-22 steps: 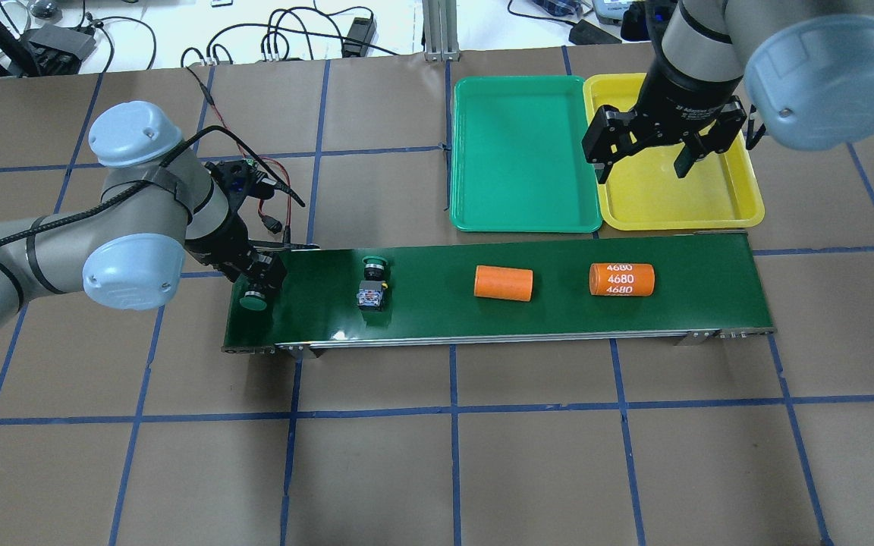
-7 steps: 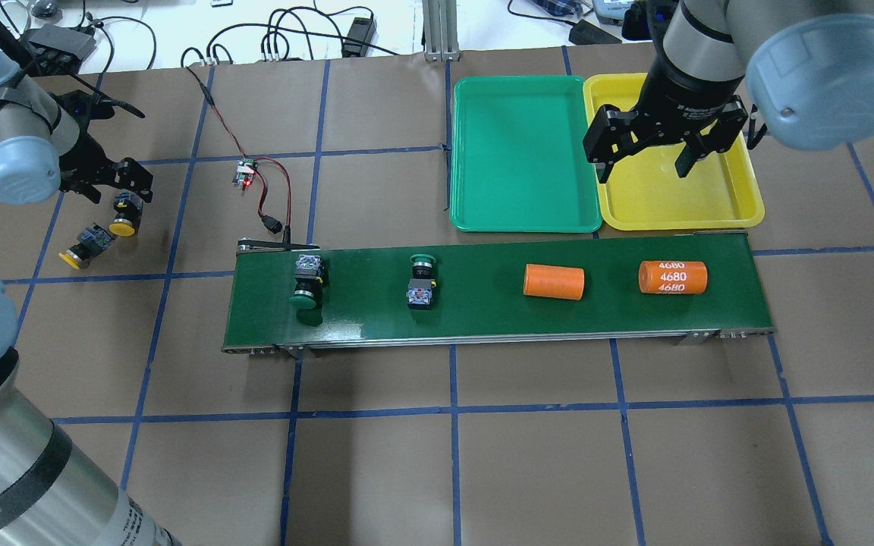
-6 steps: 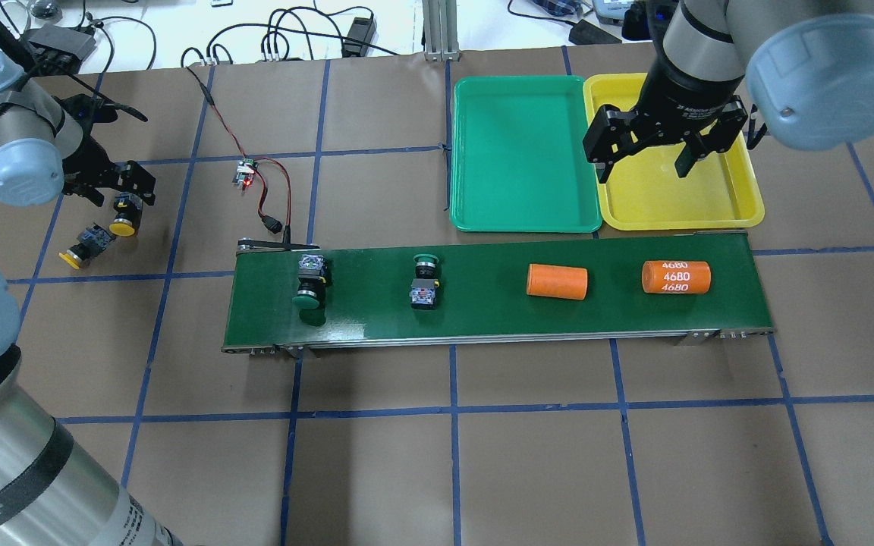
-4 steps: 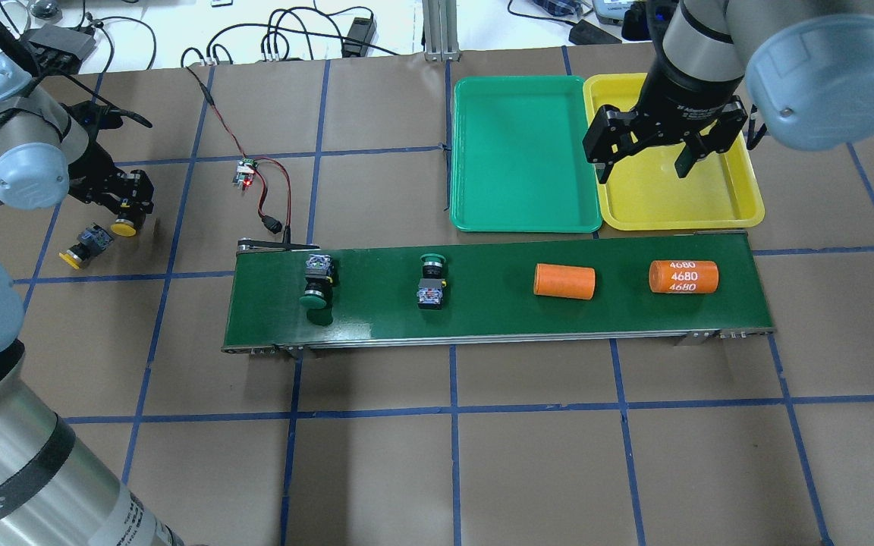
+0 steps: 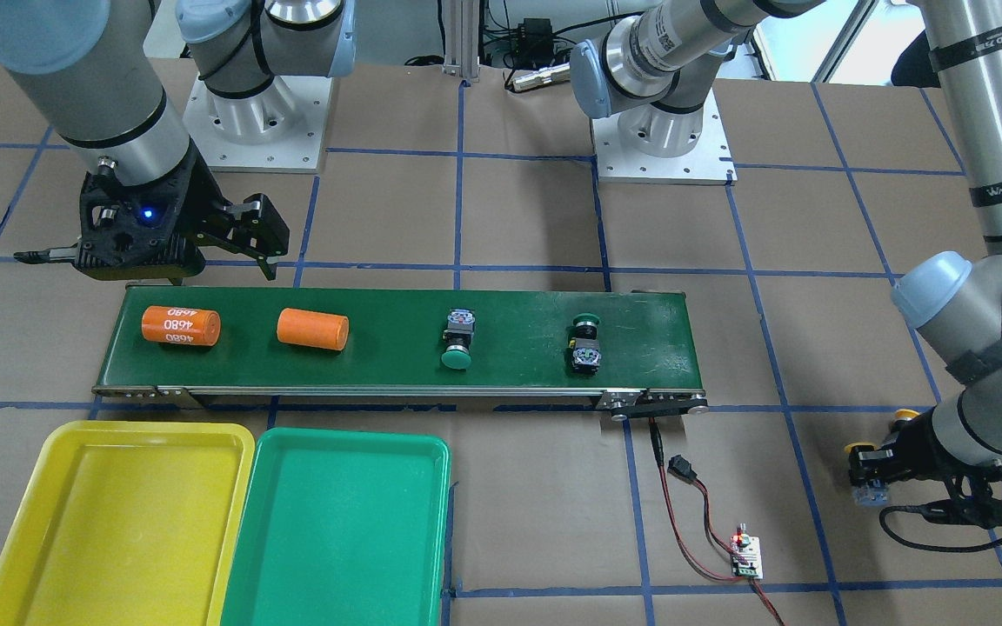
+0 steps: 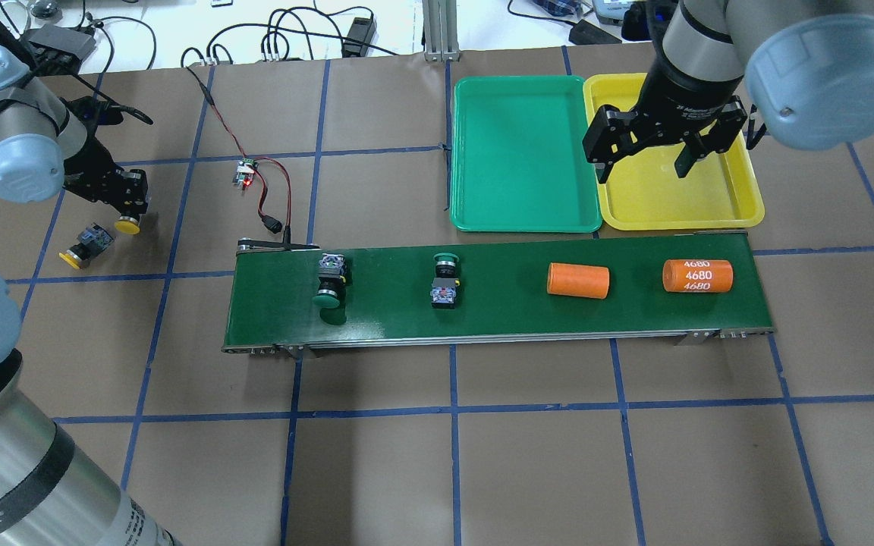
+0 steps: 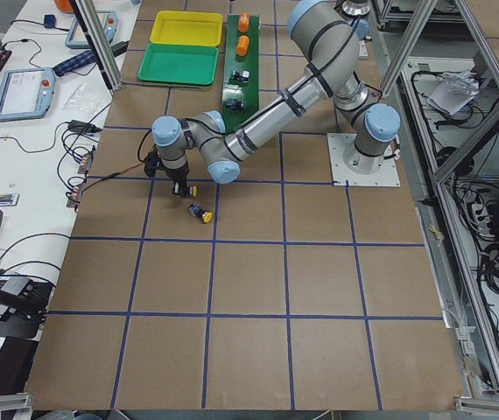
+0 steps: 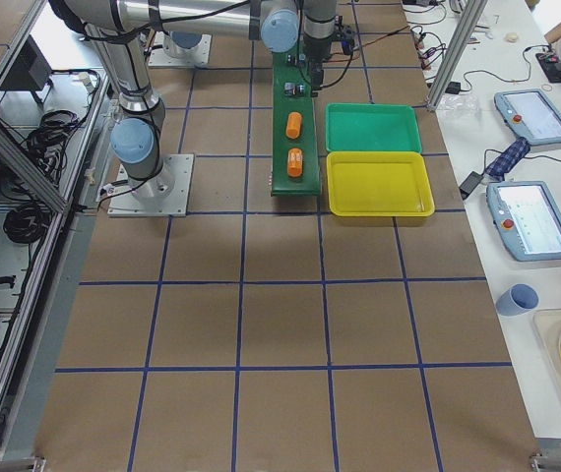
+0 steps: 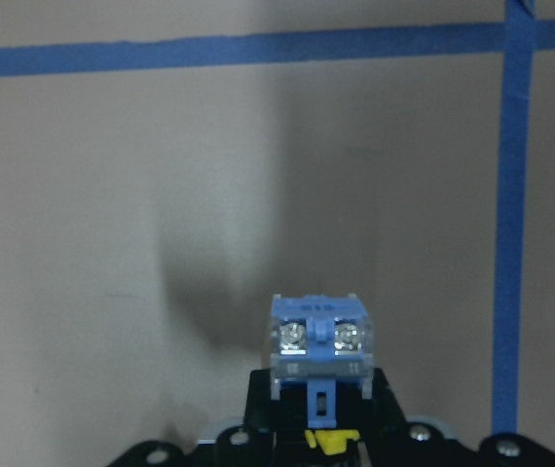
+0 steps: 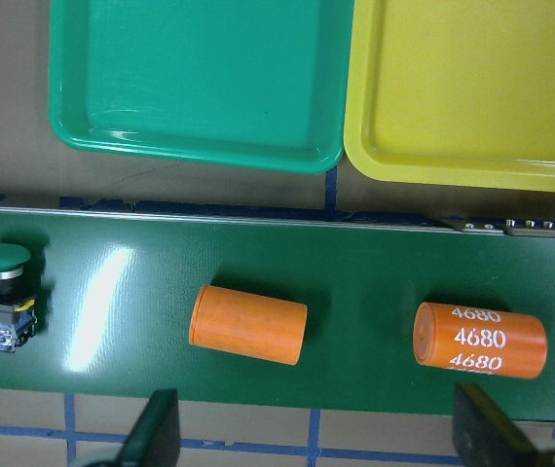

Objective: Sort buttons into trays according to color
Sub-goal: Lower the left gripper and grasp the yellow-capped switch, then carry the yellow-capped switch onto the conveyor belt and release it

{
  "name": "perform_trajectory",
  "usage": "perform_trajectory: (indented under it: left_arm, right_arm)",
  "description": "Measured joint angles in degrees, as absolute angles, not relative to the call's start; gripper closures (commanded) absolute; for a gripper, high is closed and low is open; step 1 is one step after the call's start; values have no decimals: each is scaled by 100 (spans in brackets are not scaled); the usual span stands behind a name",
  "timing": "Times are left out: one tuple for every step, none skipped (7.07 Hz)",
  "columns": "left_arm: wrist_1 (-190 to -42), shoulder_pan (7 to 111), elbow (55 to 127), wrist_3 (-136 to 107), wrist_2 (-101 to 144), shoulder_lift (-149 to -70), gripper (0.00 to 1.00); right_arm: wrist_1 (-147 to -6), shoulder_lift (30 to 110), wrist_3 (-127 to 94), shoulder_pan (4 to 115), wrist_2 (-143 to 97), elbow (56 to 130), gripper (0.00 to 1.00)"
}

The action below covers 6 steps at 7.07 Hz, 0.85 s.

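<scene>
My left gripper (image 6: 130, 203) is out at the table's left and is shut on a yellow-capped button (image 6: 127, 224). The left wrist view shows that button's blue-and-clear body (image 9: 318, 352) between the jaws, just above the paper. A second yellow button (image 6: 86, 247) lies on the paper beside it. Two green-capped buttons (image 6: 329, 282) (image 6: 445, 279) ride on the dark-green belt (image 6: 498, 311). The green tray (image 6: 524, 152) and the yellow tray (image 6: 710, 205) sit behind the belt. My right gripper (image 6: 646, 155) hangs open high over the belt, holding nothing; its fingers (image 10: 156, 428) show in the right wrist view.
Two orange cylinders (image 6: 578, 280) (image 6: 697, 275) lie on the belt's right half, one printed 4680. A small circuit board (image 6: 246, 173) with red and black wires runs to the belt's left end. Cables and devices lie beyond the table's far edge.
My left gripper left the belt's left end, moved out to the yellow buttons and shut on one. The belt has carried the green buttons and cylinders rightward. The right arm stayed still.
</scene>
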<state>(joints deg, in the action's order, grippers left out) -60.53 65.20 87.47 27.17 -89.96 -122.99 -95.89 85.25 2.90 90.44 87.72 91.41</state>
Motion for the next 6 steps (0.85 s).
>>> perform_trajectory:
  left_arm:
    - [-6512,6652,8818,2645,-8967,-11928,100]
    - [-6874,6912,8969,2503,-8942,-11481,100]
    - [-7045,7206,9276,2307,-8897,-11044,100]
    - [-7082,7461,9721,2055,-8857,-10643,100]
    - [-7052,7666,10231,1749,-8839,-10256,100]
    - [-6992,7803,10610,1465,-8827,-9976,100]
  right_arm:
    - [-9589,8526,290,9044,8772,9141,0]
    - [-9589,8525,290,9046,8772,9140,0]
    - [-9589,8523,290,9047,8772,9140,0]
    - [-9589,8513,290,9042,8772,9140,0]
    - [-9593,8496,290,9033,8772,9132,0]
    - [-9596,8477,290,9026,8794,9116,0]
